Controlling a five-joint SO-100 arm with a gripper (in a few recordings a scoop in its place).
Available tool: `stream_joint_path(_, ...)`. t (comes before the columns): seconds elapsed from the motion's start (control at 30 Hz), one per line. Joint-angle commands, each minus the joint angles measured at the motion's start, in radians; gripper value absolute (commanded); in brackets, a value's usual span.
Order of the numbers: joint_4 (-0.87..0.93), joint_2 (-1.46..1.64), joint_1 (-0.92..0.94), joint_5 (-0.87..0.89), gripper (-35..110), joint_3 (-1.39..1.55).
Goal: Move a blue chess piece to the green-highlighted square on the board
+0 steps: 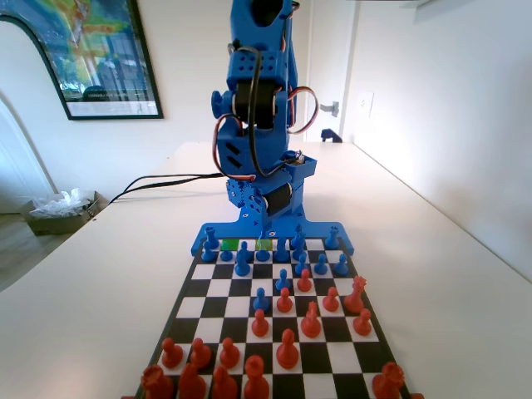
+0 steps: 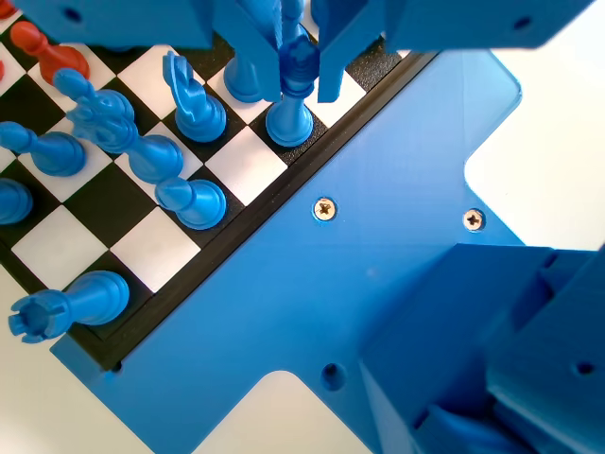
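The board (image 1: 223, 288) has blue pieces on its far rows and red ones on the near rows. In the wrist view my gripper (image 2: 301, 93) hangs low over the back row at the board's edge. Its jaws press against both sides of the tall blue chess piece (image 2: 291, 118), whose base rests on a black edge square. The green-highlighted square (image 1: 230, 245) lies in the far row of the fixed view, left of the arm's base. There the jaw tips show above a yellow-green square, with the held piece below them.
A paler yellow-green square (image 1: 264, 244) lies just right of the green one. Other blue pieces, a knight (image 2: 194, 99) and a rook (image 2: 71, 305) among them, crowd the nearby squares. Red pieces (image 1: 287, 349) fill the near rows.
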Motion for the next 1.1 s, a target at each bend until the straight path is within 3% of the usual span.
stream_joint_path(0.0,-0.002,0.012,0.008,-0.015,1,0.011)
stream_joint_path(0.43,0.120,0.012,0.021,0.008,1,-0.106)
stream_joint_path(1.07,0.173,0.015,0.242,-0.133,1,-0.161)
